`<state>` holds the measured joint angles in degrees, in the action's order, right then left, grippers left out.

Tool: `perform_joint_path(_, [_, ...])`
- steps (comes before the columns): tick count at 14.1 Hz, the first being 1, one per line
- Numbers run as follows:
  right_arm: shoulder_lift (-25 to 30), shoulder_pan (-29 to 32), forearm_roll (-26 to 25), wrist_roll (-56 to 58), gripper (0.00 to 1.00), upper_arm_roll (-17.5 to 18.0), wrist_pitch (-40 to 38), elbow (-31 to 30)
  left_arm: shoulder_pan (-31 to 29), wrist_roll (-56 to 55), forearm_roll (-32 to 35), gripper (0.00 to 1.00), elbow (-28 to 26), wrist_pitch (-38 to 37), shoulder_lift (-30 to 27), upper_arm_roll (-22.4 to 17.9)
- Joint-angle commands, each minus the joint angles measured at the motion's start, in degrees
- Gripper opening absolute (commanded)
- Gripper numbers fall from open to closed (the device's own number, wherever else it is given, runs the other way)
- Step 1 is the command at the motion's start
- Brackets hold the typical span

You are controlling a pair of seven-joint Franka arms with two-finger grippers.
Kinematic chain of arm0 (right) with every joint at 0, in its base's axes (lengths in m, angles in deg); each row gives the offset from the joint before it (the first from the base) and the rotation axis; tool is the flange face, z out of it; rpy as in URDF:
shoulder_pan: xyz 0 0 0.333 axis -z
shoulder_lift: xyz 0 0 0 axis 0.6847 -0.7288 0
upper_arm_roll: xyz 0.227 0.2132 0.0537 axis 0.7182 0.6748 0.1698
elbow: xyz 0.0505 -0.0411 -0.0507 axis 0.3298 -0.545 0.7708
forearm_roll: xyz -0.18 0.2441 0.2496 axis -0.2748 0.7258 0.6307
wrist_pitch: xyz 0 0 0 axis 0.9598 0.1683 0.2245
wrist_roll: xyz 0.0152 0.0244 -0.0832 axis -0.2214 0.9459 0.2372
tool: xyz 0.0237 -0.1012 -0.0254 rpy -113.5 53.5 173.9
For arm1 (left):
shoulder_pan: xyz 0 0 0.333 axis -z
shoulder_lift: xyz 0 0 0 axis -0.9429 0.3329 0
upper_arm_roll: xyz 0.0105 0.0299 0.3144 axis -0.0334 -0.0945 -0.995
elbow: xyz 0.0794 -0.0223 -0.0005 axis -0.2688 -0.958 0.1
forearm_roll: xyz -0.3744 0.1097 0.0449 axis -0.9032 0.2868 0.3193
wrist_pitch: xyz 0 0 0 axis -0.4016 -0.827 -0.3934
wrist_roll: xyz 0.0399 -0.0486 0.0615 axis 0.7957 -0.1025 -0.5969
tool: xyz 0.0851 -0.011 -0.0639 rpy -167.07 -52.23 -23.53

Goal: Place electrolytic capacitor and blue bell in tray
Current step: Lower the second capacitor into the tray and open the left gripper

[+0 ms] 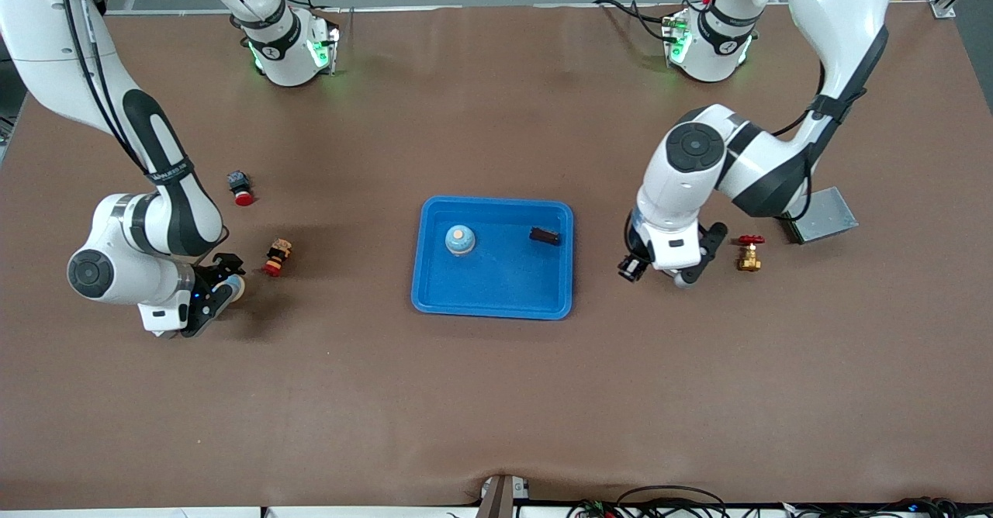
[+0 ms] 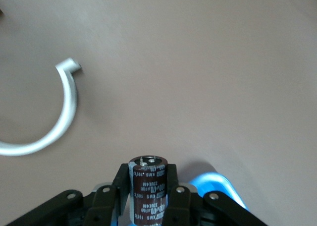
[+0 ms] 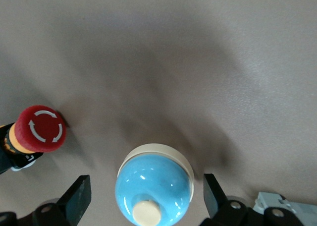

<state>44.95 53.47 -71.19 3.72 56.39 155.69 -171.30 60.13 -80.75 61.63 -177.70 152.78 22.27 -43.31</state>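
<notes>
The bright blue tray [image 1: 496, 301] lies mid-table. In it stand a blue bell [image 1: 460, 240] and, lying on its side, a dark capacitor-like cylinder [image 1: 544, 235]. My left gripper [image 1: 632, 268] [image 2: 147, 179] hangs over the table between the tray and a brass valve. It is shut on a brown electrolytic capacitor [image 2: 147, 189], held on its side. My right gripper [image 1: 223, 291] [image 3: 146, 186] is low at the right arm's end of the table. It is open, its fingers [image 3: 79, 194] astride a second blue bell [image 3: 153, 186] [image 1: 236, 286] without touching it.
A red-capped push button [image 1: 277, 257] [image 3: 39, 129] stands close beside the right gripper, and another red button [image 1: 242, 189] lies farther from the camera. A brass valve with a red handle [image 1: 749, 253] and a metal block [image 1: 824, 215] sit by the left arm. A white curved ring [image 2: 62, 117] lies under the left gripper.
</notes>
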Motion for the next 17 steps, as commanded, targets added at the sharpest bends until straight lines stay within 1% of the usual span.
perform_joint_path(1, [2.1,1.5,-0.2,0.0,1.00,0.9,1.1,-2.8,4.3,-4.4,-0.8,0.00,5.3,-1.4,4.2,-0.3])
perform_joint_path(3, [2.1,2.0,-0.2,0.0,1.00,0.9,1.2,-2.8,7.9,-7.8,-0.2,0.00,8.2,-1.4,7.6,-0.7])
perform_joint_path(5, [2.0,2.3,-0.2,0.1,1.00,0.9,1.5,-2.7,12.3,-10.3,-0.2,0.00,11.1,-1.4,10.3,-3.8])
perform_joint_path(7, [1.8,2.3,-0.2,0.0,1.00,1.0,2.3,-2.7,18.7,-13.1,-0.1,0.00,12.3,-1.3,11.2,-9.7])
perform_joint_path(9, [1.3,2.3,-0.2,-0.1,1.00,1.0,3.3,-2.7,23.5,-13.5,-0.7,0.00,13.3,-1.3,12.4,-14.1])
perform_joint_path(12, [1.2,2.4,-0.1,-0.2,1.00,1.0,3.4,-2.7,25.5,-14.6,-0.2,0.01,14.9,-1.3,14.3,-15.6])
perform_joint_path(14, [1.2,2.4,-0.1,-0.2,1.00,1.0,3.4,-2.7,26.4,-14.7,-0.5,0.13,15.1,-1.3,15.1,-15.7])
perform_joint_path(15, [1.2,2.4,0.0,-0.3,1.00,1.0,3.4,-2.8,26.6,-14.7,-0.4,0.17,15.5,-1.3,15.3,-15.9])
perform_joint_path(16, [1.2,2.4,0.3,-0.3,1.00,1.0,3.4,-2.7,26.6,-14.7,-0.3,0.25,15.6,-1.3,15.6,-15.9])
perform_joint_path(17, [1.2,2.4,0.8,-0.3,0.89,1.0,3.3,-2.7,26.7,-14.7,-0.3,0.39,15.6,-1.3,15.6,-15.9])
